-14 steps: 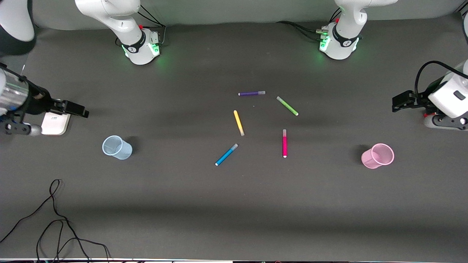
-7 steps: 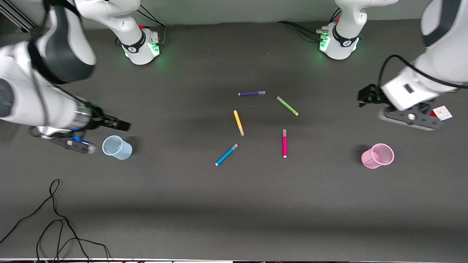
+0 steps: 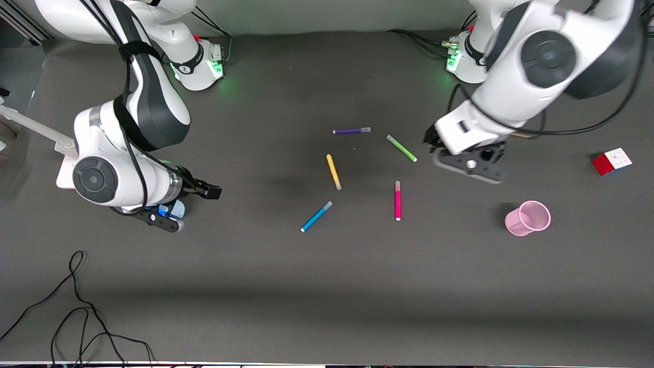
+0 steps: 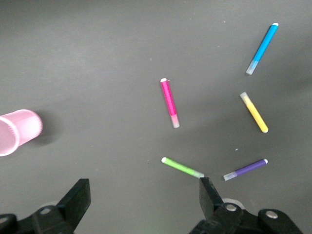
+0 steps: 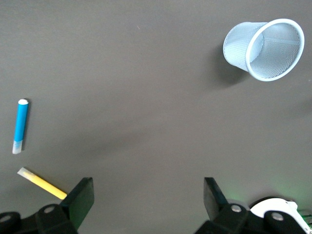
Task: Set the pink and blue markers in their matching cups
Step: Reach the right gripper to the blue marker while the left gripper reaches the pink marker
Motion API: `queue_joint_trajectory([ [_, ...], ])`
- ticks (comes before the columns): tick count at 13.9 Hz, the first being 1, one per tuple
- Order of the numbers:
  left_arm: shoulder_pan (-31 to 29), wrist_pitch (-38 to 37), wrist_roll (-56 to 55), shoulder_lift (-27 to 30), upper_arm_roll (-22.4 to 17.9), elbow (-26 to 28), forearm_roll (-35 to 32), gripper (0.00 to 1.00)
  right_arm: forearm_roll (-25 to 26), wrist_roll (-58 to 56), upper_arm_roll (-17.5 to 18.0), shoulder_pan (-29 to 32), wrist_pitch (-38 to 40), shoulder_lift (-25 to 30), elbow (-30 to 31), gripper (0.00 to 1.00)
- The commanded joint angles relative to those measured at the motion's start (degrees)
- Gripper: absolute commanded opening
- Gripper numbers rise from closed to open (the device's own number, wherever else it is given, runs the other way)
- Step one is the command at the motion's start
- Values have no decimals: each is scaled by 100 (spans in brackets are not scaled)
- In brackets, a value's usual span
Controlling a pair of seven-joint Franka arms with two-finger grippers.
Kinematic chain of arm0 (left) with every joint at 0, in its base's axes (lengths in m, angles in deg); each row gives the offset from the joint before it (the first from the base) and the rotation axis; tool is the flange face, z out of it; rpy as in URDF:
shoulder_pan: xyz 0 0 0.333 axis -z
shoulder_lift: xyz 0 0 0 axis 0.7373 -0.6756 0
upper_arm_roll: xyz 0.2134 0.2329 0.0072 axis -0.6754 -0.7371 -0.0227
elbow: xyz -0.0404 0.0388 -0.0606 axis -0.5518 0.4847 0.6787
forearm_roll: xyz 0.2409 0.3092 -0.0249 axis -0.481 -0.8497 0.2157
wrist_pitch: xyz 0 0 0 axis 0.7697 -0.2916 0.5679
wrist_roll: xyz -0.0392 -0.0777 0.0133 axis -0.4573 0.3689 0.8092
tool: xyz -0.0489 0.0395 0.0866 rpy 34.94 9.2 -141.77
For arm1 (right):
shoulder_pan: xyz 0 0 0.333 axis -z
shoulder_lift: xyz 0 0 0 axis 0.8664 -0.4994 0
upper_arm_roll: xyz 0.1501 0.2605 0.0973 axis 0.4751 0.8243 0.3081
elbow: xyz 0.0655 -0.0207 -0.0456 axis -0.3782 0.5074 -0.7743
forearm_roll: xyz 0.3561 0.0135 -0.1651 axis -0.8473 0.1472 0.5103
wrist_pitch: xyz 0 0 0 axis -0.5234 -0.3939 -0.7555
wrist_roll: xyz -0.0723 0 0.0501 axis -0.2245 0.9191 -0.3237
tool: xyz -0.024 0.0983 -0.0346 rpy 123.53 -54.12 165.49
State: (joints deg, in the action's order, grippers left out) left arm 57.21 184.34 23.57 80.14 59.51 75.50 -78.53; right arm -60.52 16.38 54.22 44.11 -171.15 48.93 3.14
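In the front view you see the pink marker (image 3: 397, 200) and blue marker (image 3: 316, 216) lying mid-tabletop (image 3: 317, 286), the pink cup (image 3: 528, 218) toward the left arm's end. Your left wrist view shows the left end effector (image 4: 144, 202) spread wide, above bare tabletop near the green marker (image 4: 183, 167). Your right wrist view shows the right end effector (image 5: 147, 200) spread too, empty, the blue cup (image 5: 263, 48) standing apart.

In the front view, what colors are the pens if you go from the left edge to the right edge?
Blue marker → yellow marker → purple marker → pink marker → green marker.
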Motion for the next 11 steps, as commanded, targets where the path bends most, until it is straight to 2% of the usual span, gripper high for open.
queue_joint_trajectory([
  [1, 136, 426, -155, 21, -67, 381, -46, 99, -67, 135, -27, -68, -155, -219, -208, 100],
  [5, 408, 1541, -577, -145, -67, 1146, -256, 99, -75, 704, -27, -226, -673, -464, -243, 100],
  [7, 435, 1893, -673, -461, -76, 1270, -397, 99, -67, 1004, -27, -288, -963, -579, -243, 100],
  [11, 549, 2631, -1122, -1279, -76, 1401, -959, 99, -58, 1040, -36, -314, -1061, -702, -243, 100],
])
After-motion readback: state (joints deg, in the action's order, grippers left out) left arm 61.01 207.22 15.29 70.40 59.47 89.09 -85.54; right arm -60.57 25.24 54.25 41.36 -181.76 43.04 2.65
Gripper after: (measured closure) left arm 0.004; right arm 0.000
